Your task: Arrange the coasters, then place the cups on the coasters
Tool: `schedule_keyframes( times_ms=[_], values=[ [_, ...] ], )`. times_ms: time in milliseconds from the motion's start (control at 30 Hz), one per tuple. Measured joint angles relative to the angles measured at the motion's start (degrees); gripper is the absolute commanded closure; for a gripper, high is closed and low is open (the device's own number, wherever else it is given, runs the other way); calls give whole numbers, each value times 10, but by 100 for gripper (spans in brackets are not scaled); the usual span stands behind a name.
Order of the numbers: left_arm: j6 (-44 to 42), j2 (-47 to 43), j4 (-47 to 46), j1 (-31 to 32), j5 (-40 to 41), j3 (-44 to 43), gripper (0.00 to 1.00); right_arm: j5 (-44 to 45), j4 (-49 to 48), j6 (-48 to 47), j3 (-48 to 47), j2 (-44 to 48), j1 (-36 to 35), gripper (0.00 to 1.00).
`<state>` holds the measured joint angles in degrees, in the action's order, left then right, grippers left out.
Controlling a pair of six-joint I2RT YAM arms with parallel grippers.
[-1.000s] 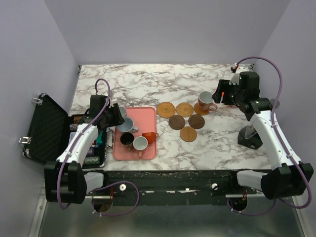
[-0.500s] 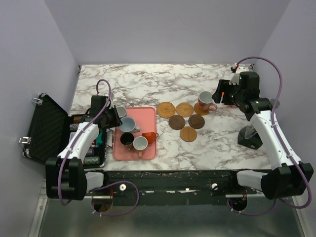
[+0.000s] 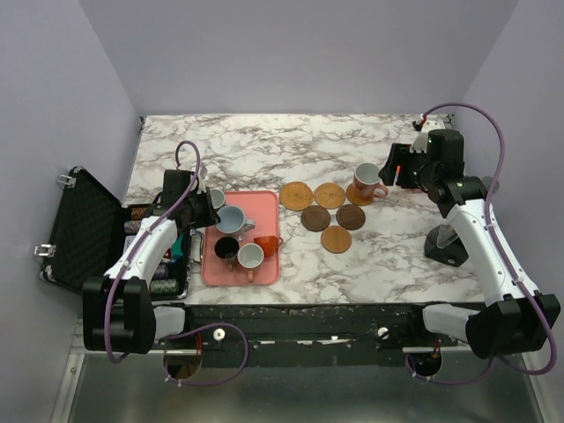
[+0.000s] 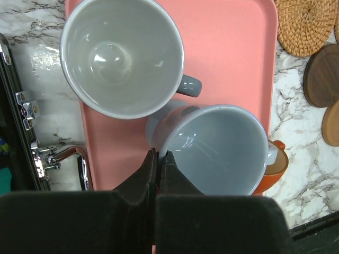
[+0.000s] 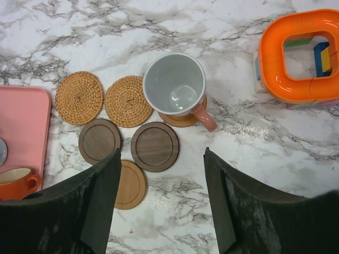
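My left gripper (image 4: 157, 154) is shut on the rim of the pale blue cup (image 4: 217, 148), one finger inside and one outside. That cup stands on the pink tray (image 4: 228, 53) beside a grey cup (image 4: 122, 55). A small orange cup (image 3: 267, 244), a black cup (image 3: 226, 248) and a grey-white cup (image 3: 250, 256) share the tray. The pink cup (image 5: 175, 84) sits on a light coaster (image 5: 183, 119). Two woven coasters (image 5: 79, 98), two dark ones (image 5: 154, 146) and a light one (image 5: 130, 184) lie beside it. My right gripper (image 5: 162, 151) hovers open to the right of them.
An open black case (image 3: 79, 229) lies left of the tray at the table's edge. An orange ring-shaped object (image 5: 299, 55) with coloured blocks inside sits right of the pink cup. A black stand (image 3: 445, 242) is at the right.
My left gripper has closed onto the pale blue cup's rim after shifting slightly toward it. The right arm and the other cups have stayed in place.
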<state>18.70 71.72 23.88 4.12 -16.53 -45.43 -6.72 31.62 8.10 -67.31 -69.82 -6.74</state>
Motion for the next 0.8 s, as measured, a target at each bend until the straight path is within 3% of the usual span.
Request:
schedule_keyframes(
  times_ms=[500,667,800],
  values=[
    [-13,-43,14,11,-43,-29,100,-15,12,5,-3,35,0,30],
    [-15,-26,32,70,-7,-131,100,-25,15,16,-20,38,-17,31],
    [-21,28,26,144,21,-235,100,-16,17,29,-43,24,-78,32]
  ],
)
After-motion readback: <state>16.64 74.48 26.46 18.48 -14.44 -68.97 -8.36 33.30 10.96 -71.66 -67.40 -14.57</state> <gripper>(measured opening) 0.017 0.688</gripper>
